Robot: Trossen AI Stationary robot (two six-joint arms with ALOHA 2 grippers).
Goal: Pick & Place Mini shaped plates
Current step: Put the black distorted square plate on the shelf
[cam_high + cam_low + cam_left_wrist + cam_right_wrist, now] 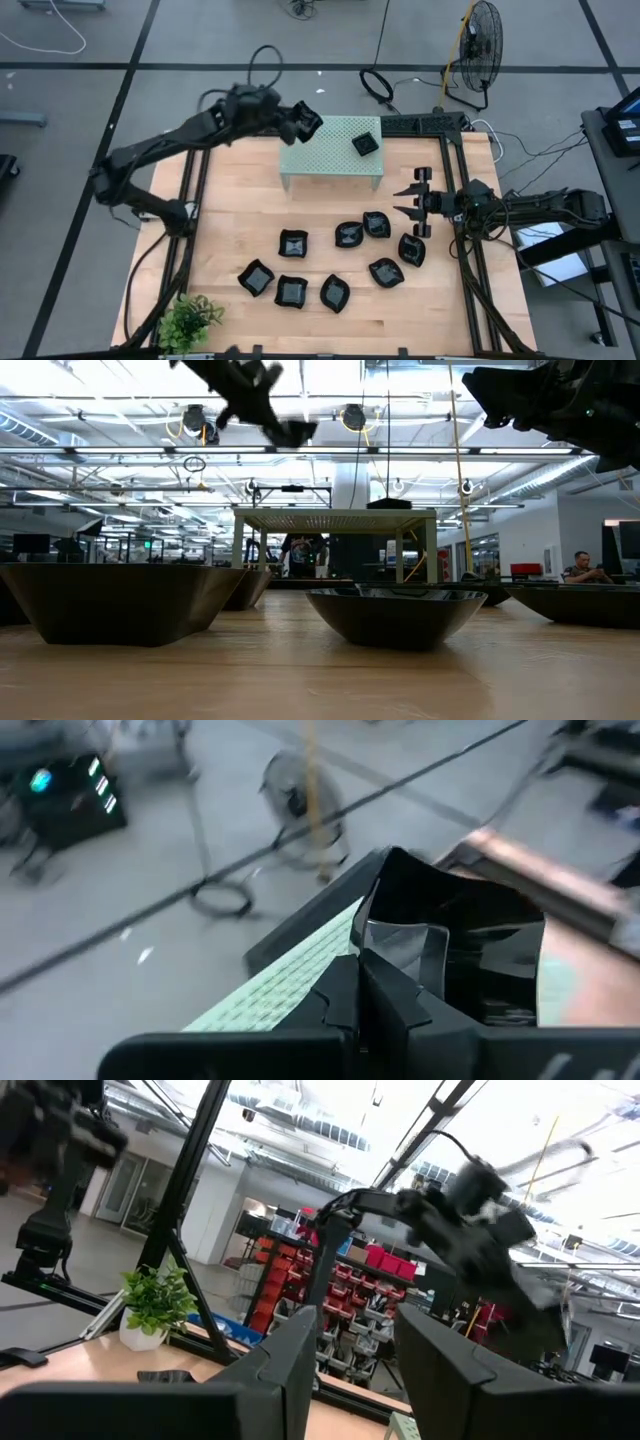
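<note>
Black plate [308,122] clamped in left gripper [300,124] above green stand [330,160]; right gripper [414,197] spread, empty, at table's right edge.

Industrial workshop; red parts bins [385,1265], ceiling trusses [120,455].

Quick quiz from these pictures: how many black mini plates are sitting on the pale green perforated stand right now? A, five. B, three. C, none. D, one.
D: the high view shows a single black plate resting on the green stand, near its right end, while the left gripper holds another plate above the stand's left edge, not yet set down.
</note>
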